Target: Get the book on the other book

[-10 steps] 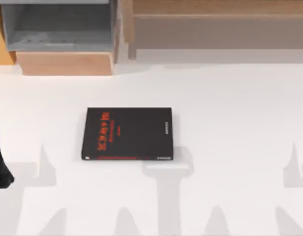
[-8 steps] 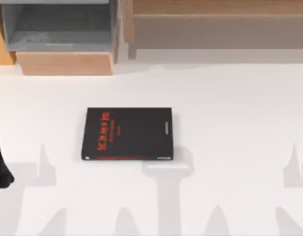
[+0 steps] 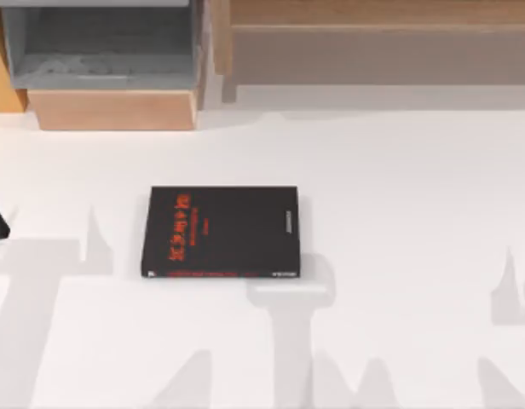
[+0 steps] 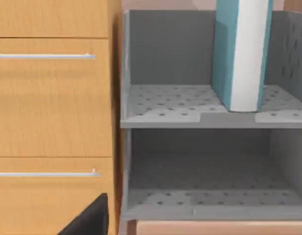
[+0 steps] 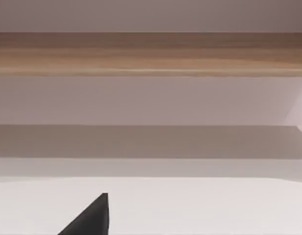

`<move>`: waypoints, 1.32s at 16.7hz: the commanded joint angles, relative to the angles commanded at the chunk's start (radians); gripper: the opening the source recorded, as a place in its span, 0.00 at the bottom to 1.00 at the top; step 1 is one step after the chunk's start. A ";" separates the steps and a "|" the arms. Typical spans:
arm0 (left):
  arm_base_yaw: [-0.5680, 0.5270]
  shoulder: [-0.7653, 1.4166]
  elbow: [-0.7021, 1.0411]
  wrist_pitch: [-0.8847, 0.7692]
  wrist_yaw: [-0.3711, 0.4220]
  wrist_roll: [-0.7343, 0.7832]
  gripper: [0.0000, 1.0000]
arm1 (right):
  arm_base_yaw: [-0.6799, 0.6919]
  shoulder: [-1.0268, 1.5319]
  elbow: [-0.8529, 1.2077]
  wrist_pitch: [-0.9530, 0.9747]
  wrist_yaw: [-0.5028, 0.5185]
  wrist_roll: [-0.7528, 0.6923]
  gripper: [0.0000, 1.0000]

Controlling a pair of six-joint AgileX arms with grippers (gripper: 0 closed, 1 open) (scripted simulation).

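The teal book point(image 4: 241, 54) stands upright on the upper shelf of the gray rack point(image 4: 165, 110), facing the left wrist camera for approach, while the black book point(image 3: 222, 232) lies flat mid-counter point(image 3: 399, 213) as the base; neither pincer's opening can be told.

A white table point(image 3: 399, 213) fills the foreground under soft light, crossed by grey shadows. At its far left stands a grey perforated shelf point(image 4: 200, 115) beside wooden drawers point(image 4: 50, 98); a long wooden ledge point(image 3: 373, 34) runs along the far right.
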 joint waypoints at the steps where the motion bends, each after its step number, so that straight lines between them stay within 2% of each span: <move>1: -0.014 0.092 0.059 0.029 -0.008 -0.002 1.00 | 0.000 0.000 0.000 0.000 0.000 0.000 1.00; 7: -0.095 0.753 0.440 0.221 -0.067 -0.017 1.00 | 0.000 0.000 0.000 0.000 0.000 0.000 1.00; 13: -0.153 1.261 0.783 0.399 -0.131 -0.019 1.00 | 0.000 0.000 0.000 0.000 0.000 0.000 1.00; 17: -0.173 1.478 0.935 0.479 -0.164 -0.006 1.00 | 0.000 0.000 0.000 0.000 0.000 0.000 1.00; 22: -0.180 1.540 0.987 0.507 -0.176 0.001 1.00 | 0.000 0.000 0.000 0.000 0.000 0.000 1.00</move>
